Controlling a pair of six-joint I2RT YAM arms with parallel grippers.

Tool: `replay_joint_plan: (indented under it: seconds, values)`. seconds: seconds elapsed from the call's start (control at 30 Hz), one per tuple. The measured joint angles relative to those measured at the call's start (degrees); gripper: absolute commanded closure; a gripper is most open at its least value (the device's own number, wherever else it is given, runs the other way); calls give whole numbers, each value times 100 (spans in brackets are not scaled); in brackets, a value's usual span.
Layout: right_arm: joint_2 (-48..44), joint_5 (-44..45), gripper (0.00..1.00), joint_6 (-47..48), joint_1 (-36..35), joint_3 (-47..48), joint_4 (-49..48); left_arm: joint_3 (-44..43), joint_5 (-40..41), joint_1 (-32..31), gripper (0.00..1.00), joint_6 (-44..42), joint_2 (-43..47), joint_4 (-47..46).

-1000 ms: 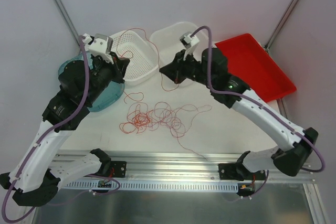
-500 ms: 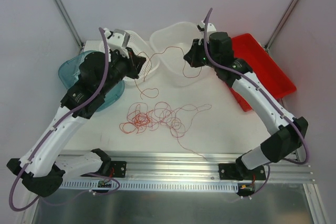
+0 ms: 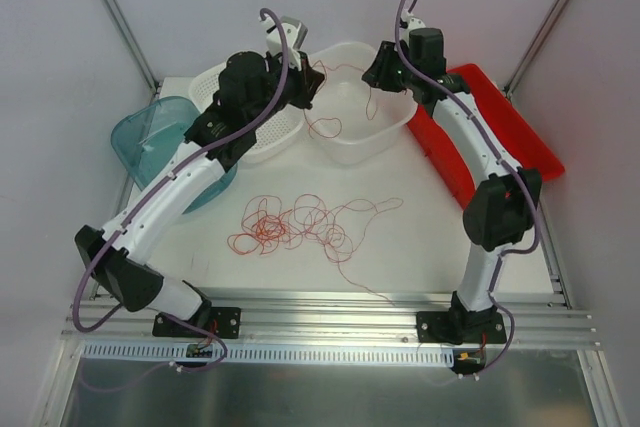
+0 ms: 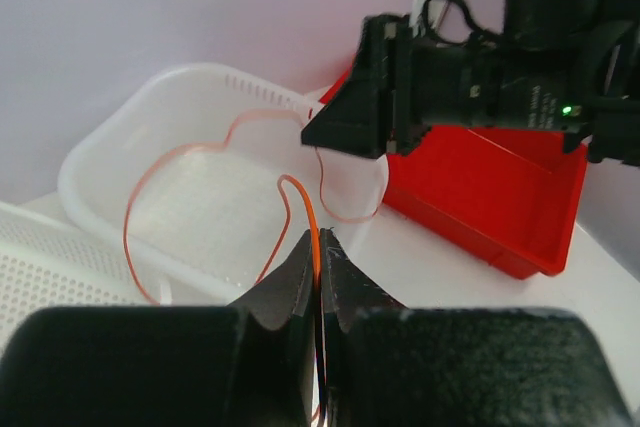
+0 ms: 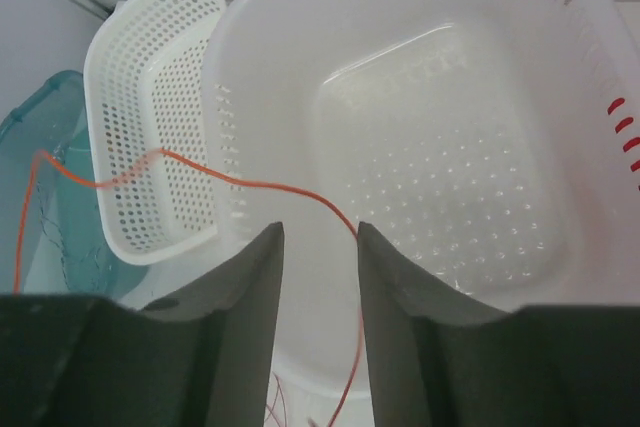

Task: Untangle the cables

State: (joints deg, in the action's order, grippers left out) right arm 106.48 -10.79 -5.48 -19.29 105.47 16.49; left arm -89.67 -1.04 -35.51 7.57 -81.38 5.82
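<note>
Cable (image 4: 311, 215) — pinched part hidden inside left claw (image 4: 320, 241).

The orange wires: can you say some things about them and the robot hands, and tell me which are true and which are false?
1. The left gripper is pinched shut on an orange wire. True.
2. The right gripper has its fingers squeezed together. False: they stand apart, with wire passing between them.
3. A tangled pile of wire lies on the table. True.
4. The red tray is full of wire. False: none shows in it.
</note>
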Motion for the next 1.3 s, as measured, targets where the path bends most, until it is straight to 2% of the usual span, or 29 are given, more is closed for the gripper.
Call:
replay_joint_plan:
  seconds: [0.13,0.17,0.27,0.53,0.7,0.77,0.8,0.9,0.93,1.03,1.1,1.3]
  values:
    - [649,-118,38,-166,197,540,85,-529,-39,0,100,-216,-603,-487]
    - [656,-131,33,-160,245,424,87,-706,-48,0,100,-271,-789,-579]
    - [435,-114,29,-131,374,-166,98,-1154,-50,0,100,-426,-1349,-907]
    - [-1700,22,26,-96,551,-2337,474,-2455,-101,107,100,-774,-2833,-1429]
    - [-3416,59,26,-184,542,-3340,535,-2780,-146,225,99,-831,-3484,-2044]
    - [-3934,63,26,-203,542,-3585,649,-2887,-140,282,88,-833,-3751,-2323]
    - [-4116,63,25,-203,538,-3659,693,-2900,-133,299,72,-826,-3877,-2461]
    - [-4450,72,25,-197,518,-3823,833,-2916,-107,372,38,-726,-4227,-2734]
    - [-4524,76,25,-192,514,-3877,894,-2916,-87,382,22,-664,-4330,-2750]
    - [-4693,96,25,-162,505,-4085,1091,-2826,-26,413,7,-481,-4485,-2693]
    - [-4767,94,25,-131,487,-4221,1220,-2594,-9,444,2,-387,-4444,-2667]
    - [-4883,94,25,50,140,-4413,1558,-1414,48,448,1,-319,-3591,-2420]
